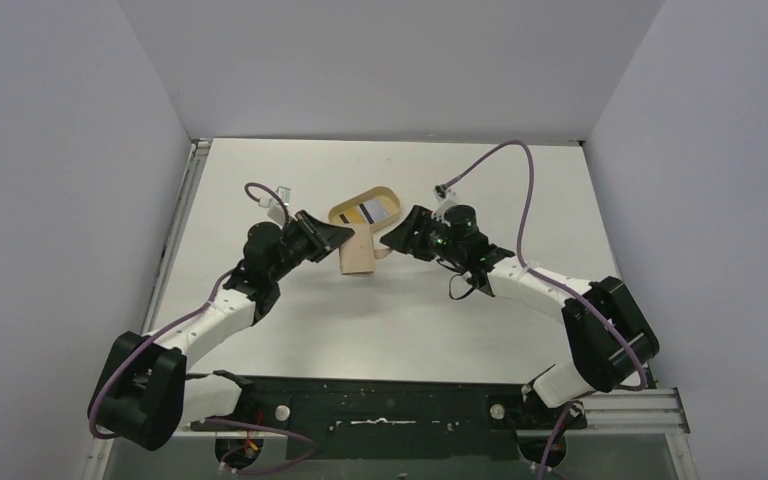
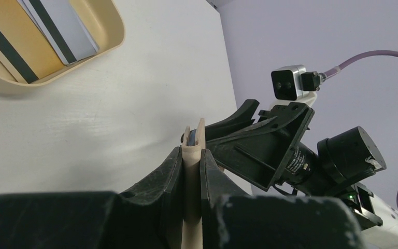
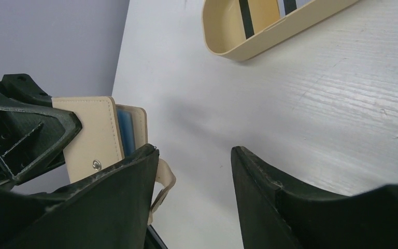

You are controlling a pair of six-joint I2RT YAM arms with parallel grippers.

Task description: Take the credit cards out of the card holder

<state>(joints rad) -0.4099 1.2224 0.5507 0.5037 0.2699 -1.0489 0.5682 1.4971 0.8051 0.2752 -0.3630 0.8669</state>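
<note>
My left gripper (image 2: 192,153) is shut on the tan card holder (image 2: 192,171) and holds it upright on edge above the table. A blue strip (image 3: 125,129) shows between the holder's flaps; I cannot tell whether it is lining or a card. The holder's snap tab (image 3: 164,181) hangs loose beside my right gripper's left finger. My right gripper (image 3: 193,150) is open just right of the card holder (image 1: 360,255), with only bare table between its fingers. Credit cards (image 2: 62,31) with black stripes lie in the oval tray (image 1: 345,213) behind the holder.
The oval tan tray (image 3: 228,49) sits on the white table just beyond both grippers. Grey walls close the table on the left, back and right. The right arm's purple cable (image 1: 520,190) loops above the table on the right.
</note>
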